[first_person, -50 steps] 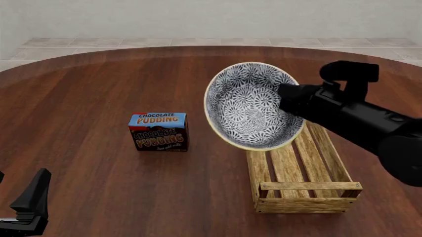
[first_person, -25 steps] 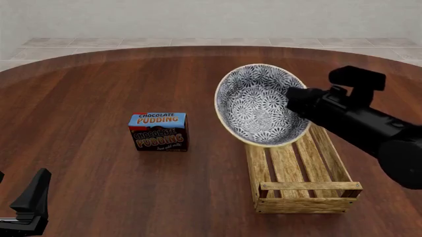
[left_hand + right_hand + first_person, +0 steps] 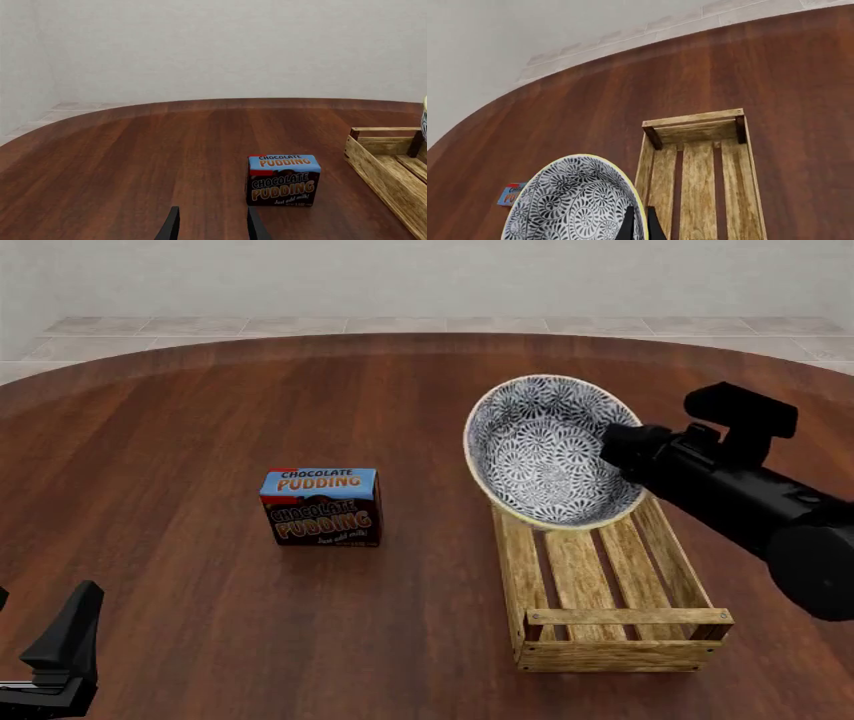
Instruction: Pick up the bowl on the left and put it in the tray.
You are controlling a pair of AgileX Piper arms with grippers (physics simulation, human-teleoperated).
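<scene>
The blue-grey floral bowl [image 3: 550,452] hangs tilted in the air over the far end of the wooden slatted tray [image 3: 601,585], its inside facing the camera. My right gripper [image 3: 617,452] is shut on the bowl's rim at its right side. In the right wrist view the bowl [image 3: 574,202] shows beside the gripper [image 3: 639,222], with the tray [image 3: 700,170] lying below and beyond it. My left gripper [image 3: 60,655] rests low at the near left corner, far from the bowl; in the left wrist view its fingers [image 3: 170,227] stand apart with nothing between them.
A small chocolate pudding box [image 3: 322,506] stands upright on the dark wooden table [image 3: 200,420], left of the tray. In the left wrist view the box [image 3: 283,180] stands ahead, with the tray's end [image 3: 383,160] beside it.
My right gripper has carried the bowl slightly to the right, above the tray's far end. The left arm has stayed still.
</scene>
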